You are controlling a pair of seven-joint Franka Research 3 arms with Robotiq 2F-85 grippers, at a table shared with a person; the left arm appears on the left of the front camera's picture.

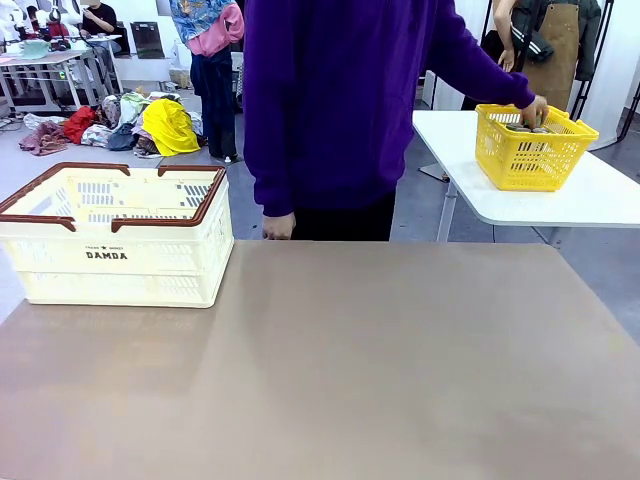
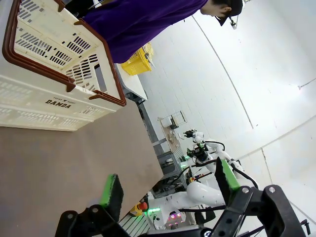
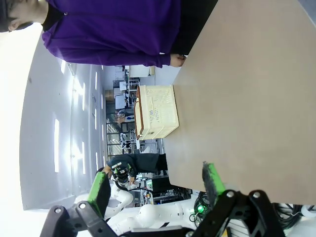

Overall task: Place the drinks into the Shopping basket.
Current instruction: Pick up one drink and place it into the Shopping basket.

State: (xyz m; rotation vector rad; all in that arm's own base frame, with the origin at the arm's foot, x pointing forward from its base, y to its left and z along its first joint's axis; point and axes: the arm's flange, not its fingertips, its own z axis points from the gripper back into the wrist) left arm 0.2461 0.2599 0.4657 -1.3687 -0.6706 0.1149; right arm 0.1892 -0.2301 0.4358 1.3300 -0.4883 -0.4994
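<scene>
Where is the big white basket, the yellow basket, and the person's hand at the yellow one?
Shopping basket (image 1: 150, 272), front view, on its front wall.
Yellow basket (image 1: 528, 160), front view, on its mesh side.
Person's hand (image 1: 537, 110), front view, on the knuckles.

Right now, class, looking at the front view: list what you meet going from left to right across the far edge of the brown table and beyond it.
Large cream-white slotted plastic basket with brown rim → person in a purple sweater → small yellow mesh plastic basket, standing on a white side table.
</scene>
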